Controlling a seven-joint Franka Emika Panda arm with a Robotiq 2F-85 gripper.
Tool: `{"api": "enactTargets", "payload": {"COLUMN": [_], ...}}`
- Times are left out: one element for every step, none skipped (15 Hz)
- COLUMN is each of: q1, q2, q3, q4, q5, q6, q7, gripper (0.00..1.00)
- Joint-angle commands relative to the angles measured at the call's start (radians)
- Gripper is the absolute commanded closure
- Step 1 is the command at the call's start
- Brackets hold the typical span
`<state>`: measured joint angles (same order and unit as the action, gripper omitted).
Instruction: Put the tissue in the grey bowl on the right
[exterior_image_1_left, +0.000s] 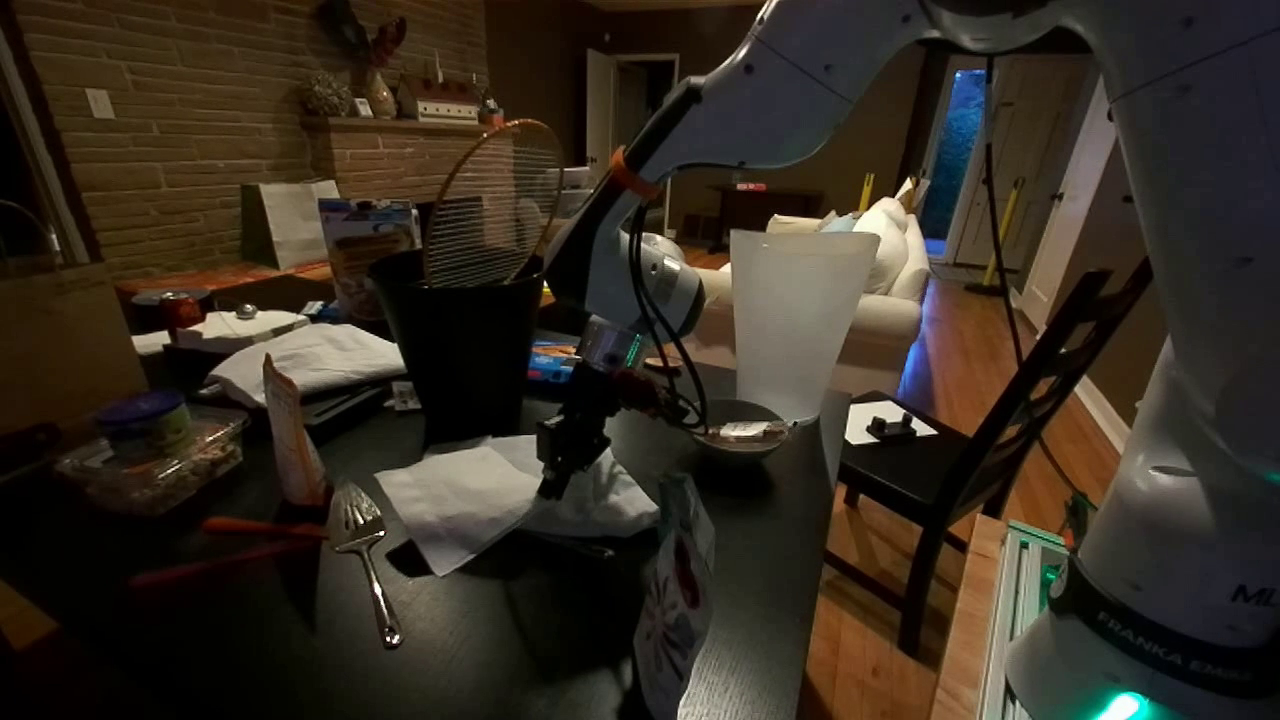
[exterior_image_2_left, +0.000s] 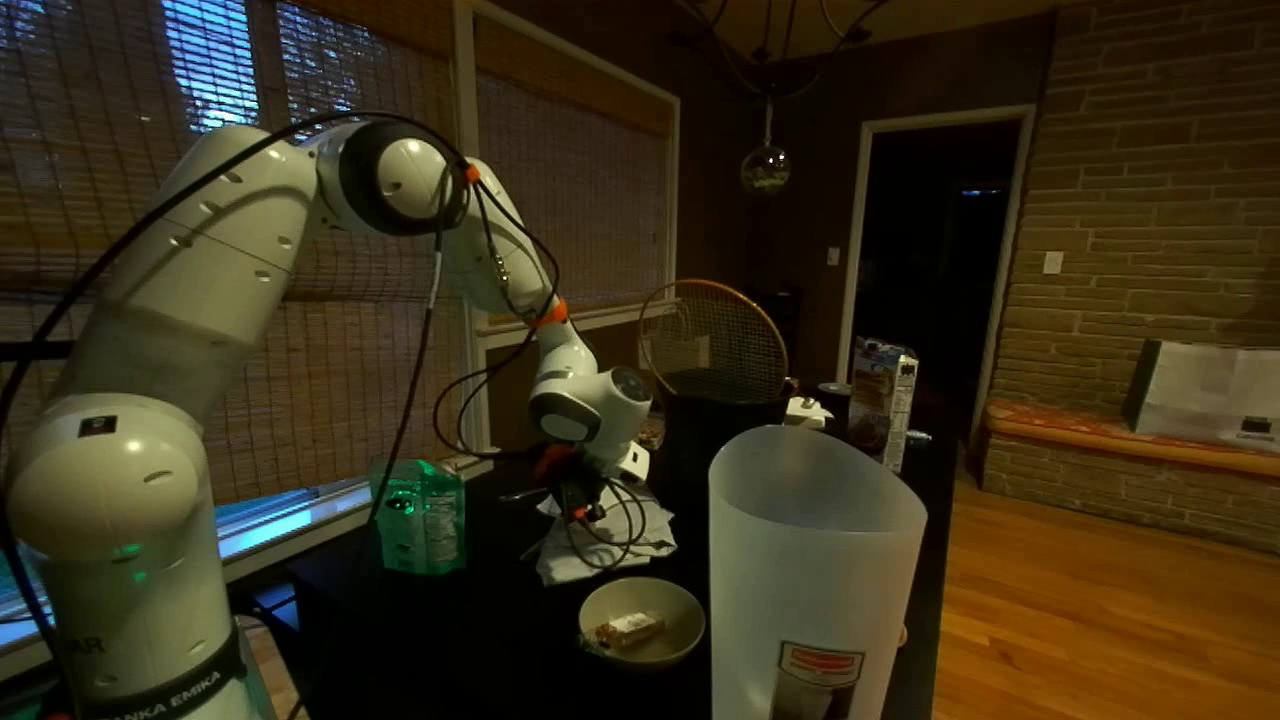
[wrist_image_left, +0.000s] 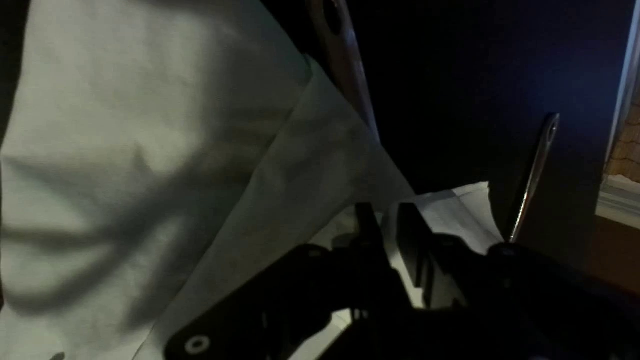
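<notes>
A crumpled white tissue (exterior_image_1_left: 455, 500) lies on the dark table, in overlapping layers; I cannot tell if it is one sheet or more. It also shows in an exterior view (exterior_image_2_left: 640, 535) and fills much of the wrist view (wrist_image_left: 140, 125). My gripper (exterior_image_1_left: 552, 490) points down, low over the tissue's middle. In the wrist view its fingertips (wrist_image_left: 386, 212) stand a narrow gap apart. White material shows between them; I cannot tell if they touch it. The grey bowl (exterior_image_1_left: 745, 456) holds a wrapped bar. It also shows in an exterior view (exterior_image_2_left: 682, 628), near the tall white jug.
The tall white jug (exterior_image_1_left: 800, 320) stands beside the bowl. The black bucket (exterior_image_1_left: 465, 345) with a racket (exterior_image_1_left: 495, 205) stands behind the tissue. A metal server (exterior_image_1_left: 357, 520) and an upright bag (exterior_image_1_left: 680, 600) stand or lie near it. A larger cloth (exterior_image_1_left: 315, 362) lies farther back.
</notes>
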<state>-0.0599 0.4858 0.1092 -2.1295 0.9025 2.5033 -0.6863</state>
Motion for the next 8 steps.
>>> {"api": "enactTargets", "payload": {"q1": [0.004, 0.005, 0.005, 0.004, 0.024, 0.032, 0.051, 0.058], "q2": [-0.001, -0.002, -0.013, -0.032, -0.090, -0.138, -0.226, -0.260], "q3": [-0.005, -0.006, -0.008, -0.005, -0.011, -0.013, -0.020, -0.023], "q4": [0.007, 0.007, -0.001, -0.013, -0.060, -0.097, -0.175, -0.198], "q5": [-0.048, -0.056, -0.066, -0.074, -0.096, -0.118, -0.146, -0.180], "q6": [0.000, 0.000, -0.014, -0.031, 0.002, 0.019, 0.069, 0.090], "q7": [0.050, 0.061, 0.085, 0.099, 0.130, 0.155, 0.190, 0.226], "gripper": [1.00, 1.00, 1.00, 1.00, 1.00, 1.00, 1.00, 1.00]}}
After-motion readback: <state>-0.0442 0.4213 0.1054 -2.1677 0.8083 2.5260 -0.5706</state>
